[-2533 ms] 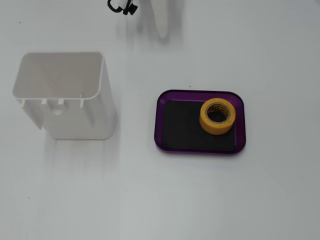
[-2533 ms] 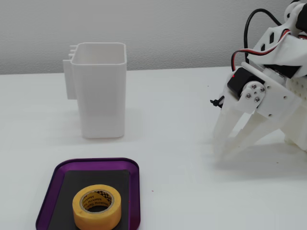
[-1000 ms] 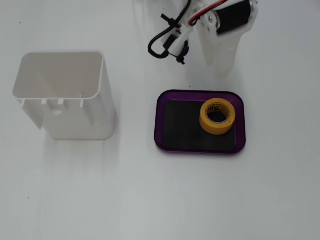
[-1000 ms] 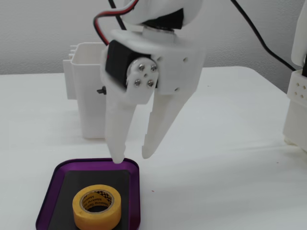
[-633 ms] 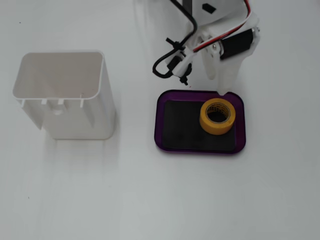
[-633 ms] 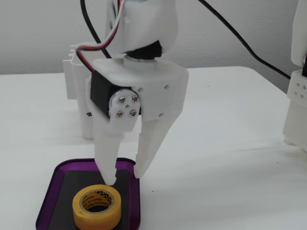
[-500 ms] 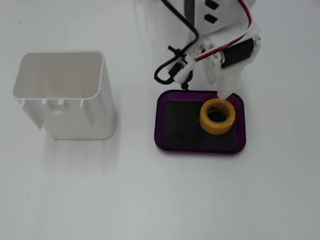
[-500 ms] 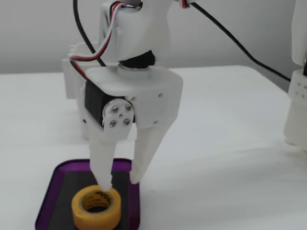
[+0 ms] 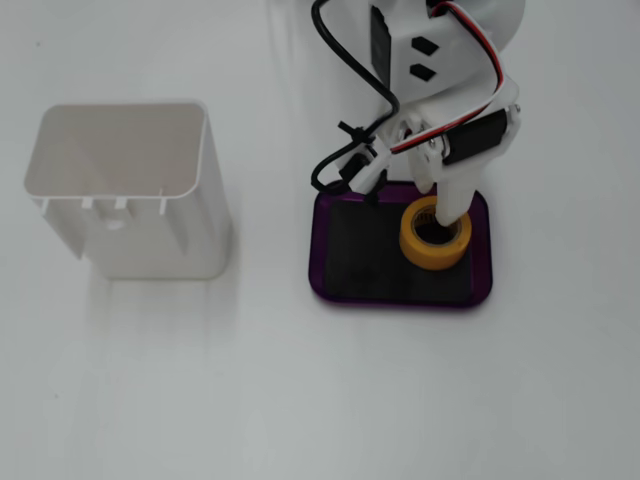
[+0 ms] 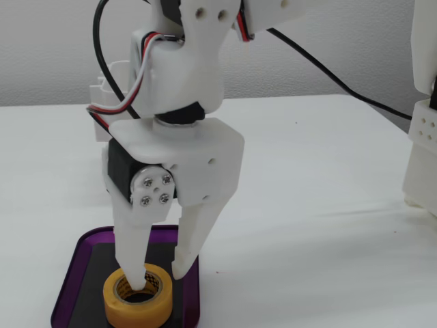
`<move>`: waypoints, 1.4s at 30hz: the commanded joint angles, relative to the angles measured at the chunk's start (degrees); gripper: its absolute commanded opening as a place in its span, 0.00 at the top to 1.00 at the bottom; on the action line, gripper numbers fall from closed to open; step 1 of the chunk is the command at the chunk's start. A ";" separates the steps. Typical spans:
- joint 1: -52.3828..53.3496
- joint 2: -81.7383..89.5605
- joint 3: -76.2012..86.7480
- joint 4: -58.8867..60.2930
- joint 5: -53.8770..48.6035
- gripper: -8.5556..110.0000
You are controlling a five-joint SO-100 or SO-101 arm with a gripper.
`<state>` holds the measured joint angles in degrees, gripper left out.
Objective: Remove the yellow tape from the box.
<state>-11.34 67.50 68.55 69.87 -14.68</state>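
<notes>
The yellow tape (image 9: pixel 418 247) lies flat on the black mat in the right half of the purple-rimmed box (image 9: pixel 316 250). In a fixed view from the side, the tape (image 10: pixel 136 311) sits at the near end of the box (image 10: pixel 68 287). My gripper (image 10: pixel 158 275) points straight down over it with the jaws apart. One finger (image 10: pixel 133 270) reaches into the tape's hole and the other finger (image 10: pixel 184 260) hangs just outside the roll's wall. From above, the gripper (image 9: pixel 440 208) covers the far edge of the tape. The tape rests on the mat.
A taller white open-topped container (image 9: pixel 150 230) stands to the left of the box in the view from above, a hand's width away. A white structure (image 10: pixel 423 137) with a black cable stands at the right edge of the side view. The table is white.
</notes>
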 commanded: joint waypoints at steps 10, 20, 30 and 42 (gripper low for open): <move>-0.18 0.62 -1.23 -1.85 0.79 0.85; -0.26 0.79 -1.23 0.00 0.26 0.85; -0.26 0.79 -1.32 1.49 0.18 0.85; -0.09 0.62 1.67 -1.49 0.18 0.85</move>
<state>-11.34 67.50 69.43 70.22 -14.24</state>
